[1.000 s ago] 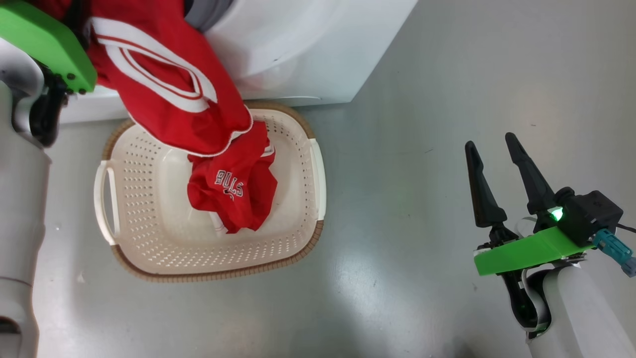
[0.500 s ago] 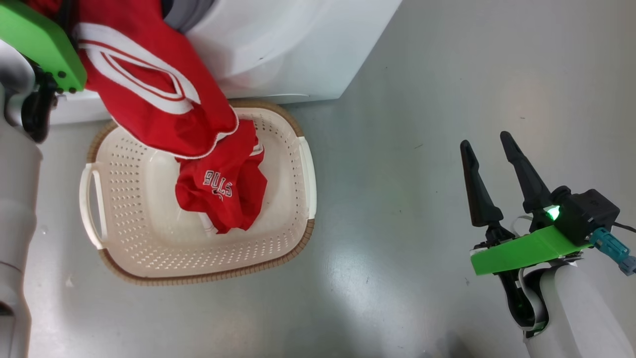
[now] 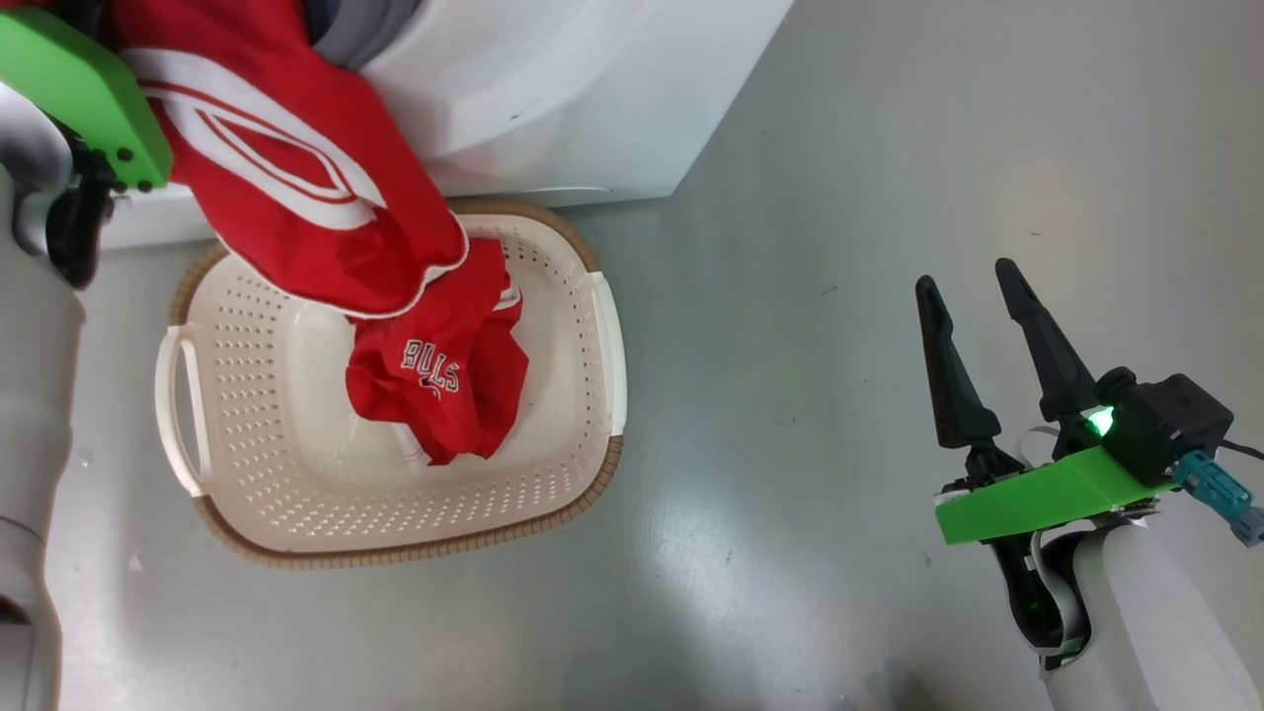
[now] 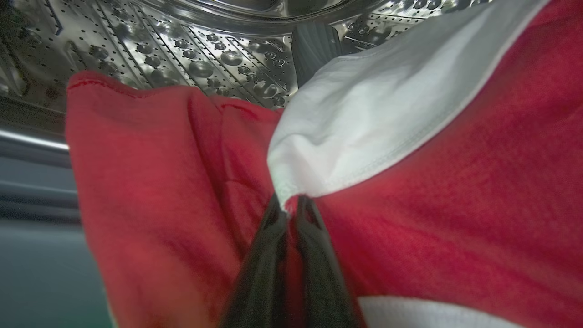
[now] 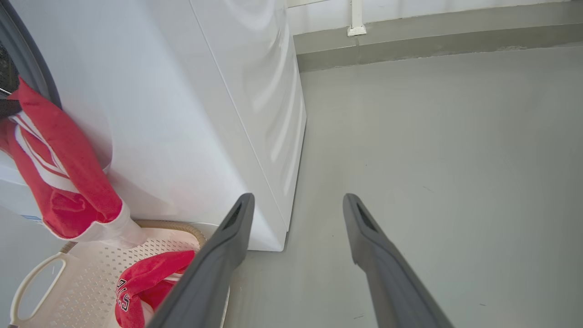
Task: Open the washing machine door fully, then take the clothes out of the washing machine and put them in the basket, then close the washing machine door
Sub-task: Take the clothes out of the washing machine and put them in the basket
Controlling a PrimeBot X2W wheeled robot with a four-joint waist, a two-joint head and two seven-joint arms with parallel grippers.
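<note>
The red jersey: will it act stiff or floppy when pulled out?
Probably floppy: the red jersey drapes from the washing machine. Likely light: the left gripper, shut, grips it by one fold.

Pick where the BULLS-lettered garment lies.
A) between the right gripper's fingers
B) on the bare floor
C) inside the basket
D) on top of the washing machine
C: the lettered garment sits inside the basket, with another draped from the washing machine.
</note>
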